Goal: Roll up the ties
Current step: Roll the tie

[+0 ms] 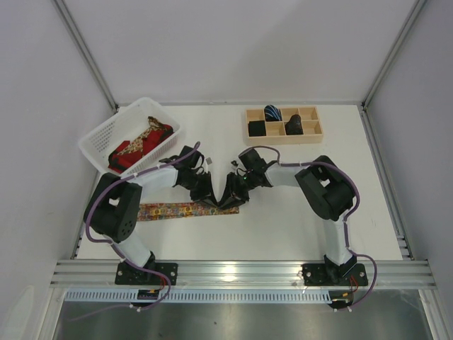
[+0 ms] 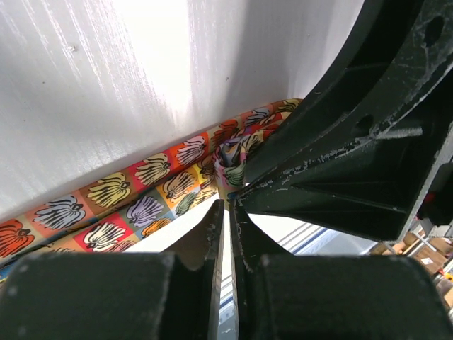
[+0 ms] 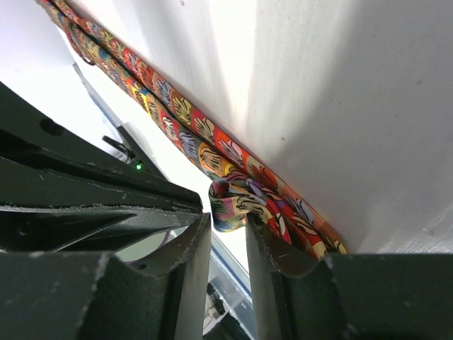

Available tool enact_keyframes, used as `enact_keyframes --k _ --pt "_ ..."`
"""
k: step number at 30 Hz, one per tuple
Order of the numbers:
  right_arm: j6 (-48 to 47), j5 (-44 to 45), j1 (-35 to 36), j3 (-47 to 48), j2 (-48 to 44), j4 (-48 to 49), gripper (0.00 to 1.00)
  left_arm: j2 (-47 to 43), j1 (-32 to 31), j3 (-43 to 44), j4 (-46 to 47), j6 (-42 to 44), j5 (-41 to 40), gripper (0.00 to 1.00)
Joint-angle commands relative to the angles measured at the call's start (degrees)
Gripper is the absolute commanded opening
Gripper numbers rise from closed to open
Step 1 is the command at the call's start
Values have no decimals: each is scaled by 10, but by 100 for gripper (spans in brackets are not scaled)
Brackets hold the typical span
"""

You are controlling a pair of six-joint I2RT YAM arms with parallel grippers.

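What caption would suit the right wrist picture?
Right end effector at the folded end of a multicoloured patterned tie on the white table.

The middle of the table (image 1: 297,212) is crowded: the left pincer (image 1: 205,197) and the right pincer (image 1: 230,196) are met tip to tip over one end of the multicoloured tie (image 1: 170,210), so no passage is left between them. The far left corner is blocked by a white basket (image 1: 127,134), the far edge by a wooden tray (image 1: 283,125). Bare tabletop is seen right of the arms.
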Motion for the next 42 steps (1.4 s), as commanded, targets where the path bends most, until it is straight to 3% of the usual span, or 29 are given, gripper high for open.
enact_keyframes --k 1,8,10,11,13,16,19,24,30,33,34,42 --pt "17 -15 -6 -14 -25 54 32 -18 4 17 19 -16 31 12" --pt "61 -45 -11 -63 -35 149 29 -9 9 19 32 -25 44 11" --pt "60 -44 -12 -67 -37 153 24 -10 11 21 34 -28 45 12" --pt "65 -47 -13 -69 -34 159 16 -10 11 22 34 -29 46 12" --pt "71 -53 -13 -72 -33 169 15 -7 12 27 34 -30 49 12" --pt "68 -54 -13 -72 -33 164 16 -1 12 34 35 -32 52 12" --pt "65 -58 -15 -75 -37 163 29 1 12 36 36 -32 53 12" --pt "68 -60 -17 -94 -46 178 29 3 12 35 40 -34 54 12" --pt "84 -65 -22 -108 -44 207 19 8 12 38 47 -38 61 11" --pt "83 -60 -21 -106 -37 205 10 15 12 41 44 -38 67 11" --pt "82 -60 -21 -103 -30 199 1 17 11 41 45 -38 66 12" --pt "66 -49 -22 -89 -26 163 0 39 -1 27 57 -43 72 11"
